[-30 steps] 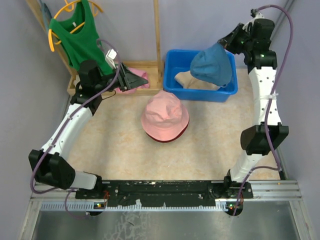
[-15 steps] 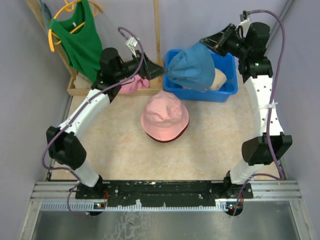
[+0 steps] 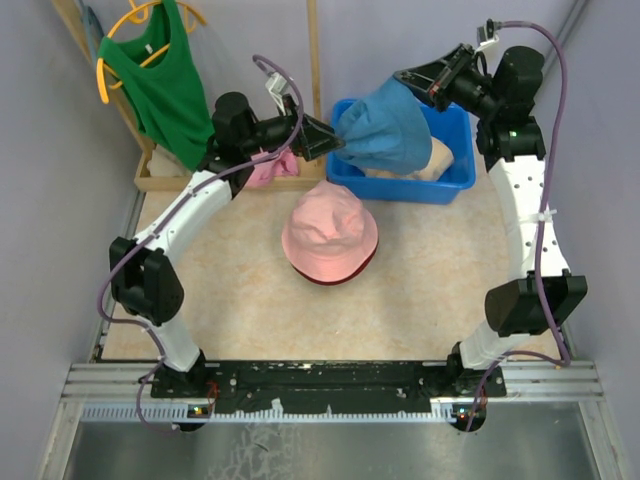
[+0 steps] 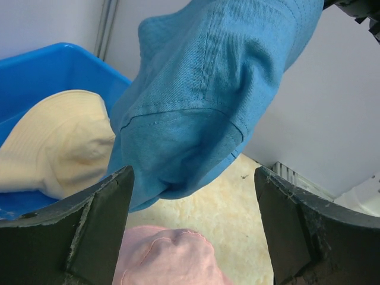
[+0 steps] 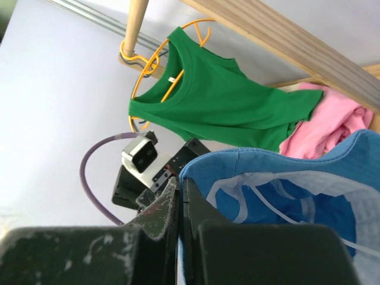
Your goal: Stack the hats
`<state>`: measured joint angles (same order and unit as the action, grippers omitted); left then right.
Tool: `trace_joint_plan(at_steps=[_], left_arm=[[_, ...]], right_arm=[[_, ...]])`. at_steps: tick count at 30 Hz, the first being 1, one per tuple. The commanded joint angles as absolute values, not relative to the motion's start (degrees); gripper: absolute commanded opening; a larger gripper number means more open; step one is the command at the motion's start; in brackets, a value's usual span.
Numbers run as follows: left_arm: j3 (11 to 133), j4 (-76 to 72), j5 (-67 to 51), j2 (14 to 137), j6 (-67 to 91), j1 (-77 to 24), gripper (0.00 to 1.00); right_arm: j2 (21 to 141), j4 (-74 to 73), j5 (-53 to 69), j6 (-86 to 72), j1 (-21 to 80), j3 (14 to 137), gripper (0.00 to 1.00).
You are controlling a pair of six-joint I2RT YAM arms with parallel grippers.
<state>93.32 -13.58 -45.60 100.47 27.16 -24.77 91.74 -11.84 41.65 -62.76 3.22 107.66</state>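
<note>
My right gripper is shut on the brim of the blue hat, which hangs in the air over the left end of the blue bin. In the right wrist view the fingers pinch the hat's rim. My left gripper is open, with its jaws wide apart just at the hanging blue hat's left lower edge. The pink hat sits on the dark red hat mid-table. The beige hat lies in the bin.
A green sleeveless shirt hangs on a yellow hanger at the back left. A bright pink cloth lies on the wooden rack base beside the bin. A wooden post stands behind.
My left arm swung right from the rack to the blue hat. My right gripper carried the blue hat left, over the bin's left end.
</note>
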Motion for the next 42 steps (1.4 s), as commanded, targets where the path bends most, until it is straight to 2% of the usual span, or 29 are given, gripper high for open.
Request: trace_joint_plan(at_steps=[1,12,20,23,27,29,33,34,37,42], left_arm=[[95.9,-18.0,-50.4,102.5,27.8,-24.9,0.90],[97.8,-13.3,-54.1,102.7,21.1,-22.9,0.92],[97.7,-23.7,-60.8,105.4,29.2,-22.7,0.92],[96.5,-29.4,-63.1,106.3,34.5,-22.7,0.84],[96.4,-35.1,-66.0,108.1,40.9,-23.3,0.63],[96.3,-36.9,-67.0,108.9,42.9,-23.7,0.62],[95.9,-37.4,-68.5,109.5,43.9,-24.3,0.67],[95.7,-37.3,-68.7,109.5,44.0,-24.4,0.65],[95.3,-37.4,-68.9,109.8,44.9,-24.6,0.43],[96.0,-46.4,-69.9,112.1,54.6,-24.8,0.02]], right_arm=[[88.7,-6.3,44.7,-66.8,3.3,108.4,0.00],[89.1,0.8,47.9,-74.4,3.3,106.7,0.00],[88.7,4.7,49.3,-78.2,3.2,103.9,0.00],[88.4,6.1,49.4,-79.1,3.2,102.0,0.00],[88.4,8.1,49.4,-80.5,3.2,100.3,0.00],[88.6,9.3,49.3,-81.3,3.2,99.8,0.00],[89.5,11.6,49.1,-83.1,3.3,99.6,0.00],[89.7,11.9,49.1,-83.4,3.3,99.7,0.00],[90.7,13.9,48.9,-84.7,3.3,99.9,0.00],[92.2,16.8,48.7,-87.1,3.3,100.0,0.00]])
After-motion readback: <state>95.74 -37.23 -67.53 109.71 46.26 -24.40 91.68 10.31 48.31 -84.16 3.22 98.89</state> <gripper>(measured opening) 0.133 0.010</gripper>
